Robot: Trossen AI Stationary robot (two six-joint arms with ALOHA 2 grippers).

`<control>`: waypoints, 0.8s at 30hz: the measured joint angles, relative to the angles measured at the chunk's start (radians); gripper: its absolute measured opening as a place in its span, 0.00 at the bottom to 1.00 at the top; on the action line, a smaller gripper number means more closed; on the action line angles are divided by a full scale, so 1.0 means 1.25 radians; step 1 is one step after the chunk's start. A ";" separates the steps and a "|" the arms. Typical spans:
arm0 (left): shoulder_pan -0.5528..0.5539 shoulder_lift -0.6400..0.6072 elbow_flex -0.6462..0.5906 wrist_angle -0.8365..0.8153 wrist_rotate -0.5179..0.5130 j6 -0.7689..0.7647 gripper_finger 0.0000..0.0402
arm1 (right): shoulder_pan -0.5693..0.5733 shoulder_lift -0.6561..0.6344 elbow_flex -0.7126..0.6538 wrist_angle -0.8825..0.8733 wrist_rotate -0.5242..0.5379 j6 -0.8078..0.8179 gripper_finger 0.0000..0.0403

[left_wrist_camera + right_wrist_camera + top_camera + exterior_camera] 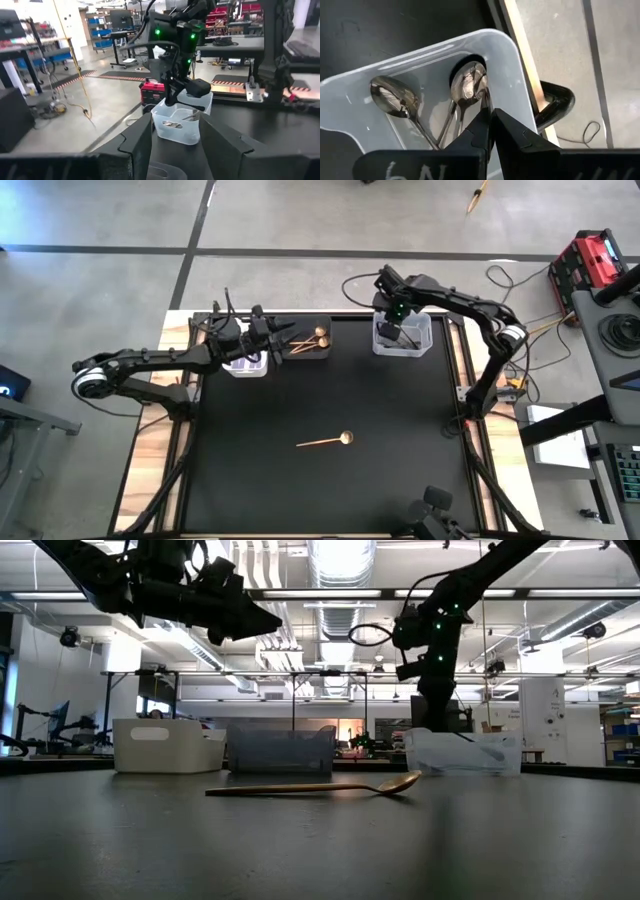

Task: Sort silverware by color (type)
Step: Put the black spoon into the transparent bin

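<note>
One gold spoon (325,441) (320,786) lies flat on the black mat, near its middle. More gold spoons (312,337) rest in the dark bin (310,353) (280,750). Silver spoons (469,85) (394,95) lie in the clear bin (425,340) (465,752) (515,65). My left gripper (280,340) (175,150) hovers open above the gap between the white bin (245,368) (165,745) and the dark bin, holding nothing. My right gripper (398,330) (489,112) is shut and reaches down into the clear bin. My right gripper comes down from above into the clear bin. Its shut fingertips (485,107) stand right beside the bowl of one silver spoon (469,85). I cannot tell whether they touch it.
The three bins stand in a row along the mat's far edge. The black mat (250,470) spreads wide around the lone gold spoon. Wooden table strips (150,470) flank the mat on both sides. Cables and a red case (590,260) lie on the floor beyond.
</note>
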 joint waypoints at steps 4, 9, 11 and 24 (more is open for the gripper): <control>-0.008 0.000 0.000 0.015 0.000 -0.072 0.36 | 0.000 -0.009 0.000 0.007 0.000 -0.004 0.03; -0.017 0.000 0.000 0.057 0.003 -0.126 0.36 | 0.000 -0.003 -0.011 0.056 0.046 -0.051 0.03; -0.016 0.000 0.000 0.067 0.002 -0.150 0.36 | -0.002 0.000 -0.012 0.067 0.061 -0.061 0.03; -0.016 -0.070 0.000 0.145 0.000 -0.231 0.36 | -0.002 0.005 -0.066 0.158 0.064 -0.072 0.03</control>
